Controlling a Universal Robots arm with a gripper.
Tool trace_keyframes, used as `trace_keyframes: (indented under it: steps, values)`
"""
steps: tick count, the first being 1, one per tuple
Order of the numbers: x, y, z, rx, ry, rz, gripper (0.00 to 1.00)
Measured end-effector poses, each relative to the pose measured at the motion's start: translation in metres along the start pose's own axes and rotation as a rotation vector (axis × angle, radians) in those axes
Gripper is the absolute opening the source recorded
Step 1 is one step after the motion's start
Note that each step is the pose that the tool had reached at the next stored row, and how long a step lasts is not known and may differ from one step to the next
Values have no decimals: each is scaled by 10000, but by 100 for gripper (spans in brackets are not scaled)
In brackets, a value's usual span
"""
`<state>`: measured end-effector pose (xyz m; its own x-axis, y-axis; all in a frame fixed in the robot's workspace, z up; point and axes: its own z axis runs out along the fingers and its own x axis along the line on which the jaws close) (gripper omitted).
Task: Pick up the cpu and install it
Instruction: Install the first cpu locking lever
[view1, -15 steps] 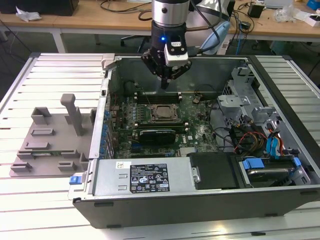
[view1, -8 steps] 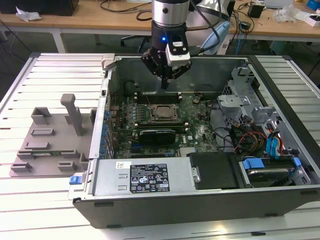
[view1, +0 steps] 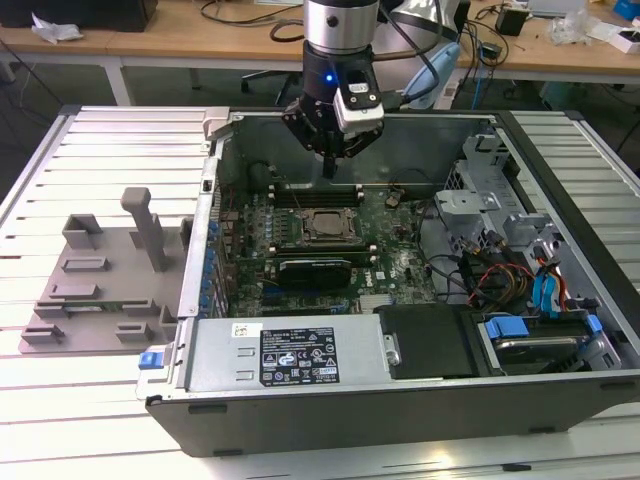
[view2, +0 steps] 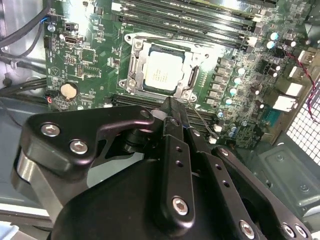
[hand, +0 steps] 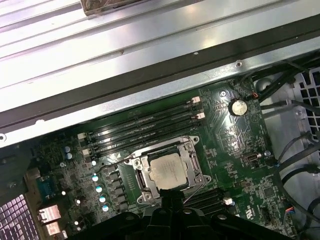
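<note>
Inside an open computer case (view1: 400, 400) lying on a slatted white table (view1: 100, 400), the cpu (view1: 325, 226) sits flat in its socket (view1: 322, 228) near the middle of the green motherboard (view1: 400, 265). Both wrist views show the chip as a pale silvery square, seated within the metal socket frame (view2: 134, 62), with its top plate bare (view2: 161, 71) (hand: 168, 172). Above and just behind the socket in the exterior view, the gripper (view1: 329, 165) hangs from the arm (view1: 340, 30), apart from the chip and holding nothing. Its black fingers (view2: 172, 117) meet at a narrow tip in the second wrist view, pressed together with no gap between them, and that tip lies just beside the socket's edge. Rows of dark memory slots (hand: 145, 127) run along one side of the socket, and a round coin battery (hand: 239, 106) sits near a corner of the board. Bundled cables (view1: 490, 275) and blue-tabbed drive bays (view1: 545, 335) fill the case toward the exterior view's right. Close by, outside the case on the exterior view's left, a grey plastic tray (view1: 100, 290) rests on the table
</note>
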<state>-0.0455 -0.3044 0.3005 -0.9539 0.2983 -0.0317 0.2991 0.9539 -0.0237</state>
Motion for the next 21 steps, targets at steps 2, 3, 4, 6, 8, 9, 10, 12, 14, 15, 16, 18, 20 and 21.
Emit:
trace_keyframes:
  steps: [2,3,4,6,8,9,10,12,14,15,16,18,20,21]
  values:
    - [0,0,0,-6,-4,-187,11]
    - [0,0,0,-8,-6,-240,11]
    - [0,0,0,-11,-8,-325,11]
    - [0,0,0,-15,-12,-486,11]
    - [0,0,0,-21,-16,-661,11]
    - [0,0,0,-24,-19,-756,11]
    - [0,0,0,-25,-20,-815,11]
    - [0,0,0,-28,-23,-955,11]
    - [0,0,0,-32,-29,-1149,11]
    - [0,0,0,-35,-32,-1295,11]
    - [0,0,0,-40,-36,-1433,11]
    - [0,0,0,-54,-46,-1860,11]
    - [0,0,0,-64,-53,-2163,11]
    - [0,0,0,-69,-57,-2336,11]
